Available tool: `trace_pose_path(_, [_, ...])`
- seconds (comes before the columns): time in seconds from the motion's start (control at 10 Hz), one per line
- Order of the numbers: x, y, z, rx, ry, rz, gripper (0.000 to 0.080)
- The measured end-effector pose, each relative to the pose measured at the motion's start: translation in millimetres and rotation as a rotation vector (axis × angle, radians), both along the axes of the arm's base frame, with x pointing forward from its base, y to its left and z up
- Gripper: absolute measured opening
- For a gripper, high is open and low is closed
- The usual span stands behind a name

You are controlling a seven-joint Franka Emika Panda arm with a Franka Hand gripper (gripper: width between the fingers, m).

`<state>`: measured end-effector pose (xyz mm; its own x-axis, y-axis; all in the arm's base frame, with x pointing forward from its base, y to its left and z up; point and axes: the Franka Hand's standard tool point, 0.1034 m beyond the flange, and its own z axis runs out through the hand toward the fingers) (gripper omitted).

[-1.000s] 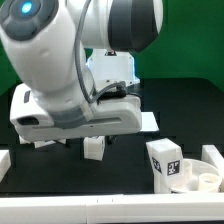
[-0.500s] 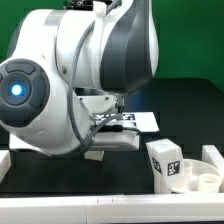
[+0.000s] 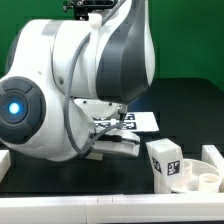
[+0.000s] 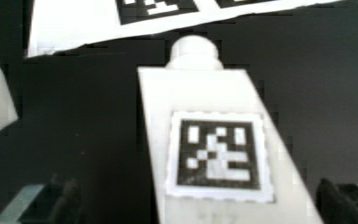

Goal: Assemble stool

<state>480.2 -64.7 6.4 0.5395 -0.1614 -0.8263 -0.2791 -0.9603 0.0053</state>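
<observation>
In the wrist view a white stool leg (image 4: 211, 120) with a square black-and-white tag fills the space between my fingers. Its rounded peg points toward the marker board (image 4: 123, 25). My gripper (image 4: 197, 205) is open around the leg's near end, with a dark finger on each side. In the exterior view the gripper (image 3: 112, 145) is low over the black table, mostly hidden by the arm, and only that leg's near end shows there. The round seat ring (image 3: 200, 180) lies at the exterior view's right, with another tagged leg (image 3: 163, 160) standing at its edge.
The big white arm (image 3: 80, 90) blocks most of the exterior view's left and middle. The marker board (image 3: 138, 122) lies on the table behind the gripper. White rails run along the table's front (image 3: 100, 205) and right side (image 3: 212, 155).
The arm has swung and turned its wrist, and its joint with the blue light moved down to the exterior view's left. The leg seen under the gripper a second ago is now mostly hidden there.
</observation>
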Motion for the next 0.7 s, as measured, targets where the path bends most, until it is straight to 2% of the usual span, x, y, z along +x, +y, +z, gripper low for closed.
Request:
trace_pose_path(0.1, [-0.3, 0.0, -0.2, 0.000, 0.001, 0.000, 0.0560])
trace_pose_path(0.2, [-0.6, -0.1, -0.3, 0.000, 0.002, -0.001, 0.0412])
trace_pose_path(0.3, [0.5, -0.2, -0.4, -0.002, -0.006, 0.000, 0.0412])
trace_pose_path(0.4, [4.7, -0.3, 2.3, -0.006, -0.031, 0.002, 0.0322])
trace_pose_path(0.5, [8.9, 0.8, 16.5, 0.010, -0.042, 0.008, 0.0322])
trace_pose_path(0.7, [29.8, 6.3, 59.9, 0.006, -0.152, 0.014, 0.0322])
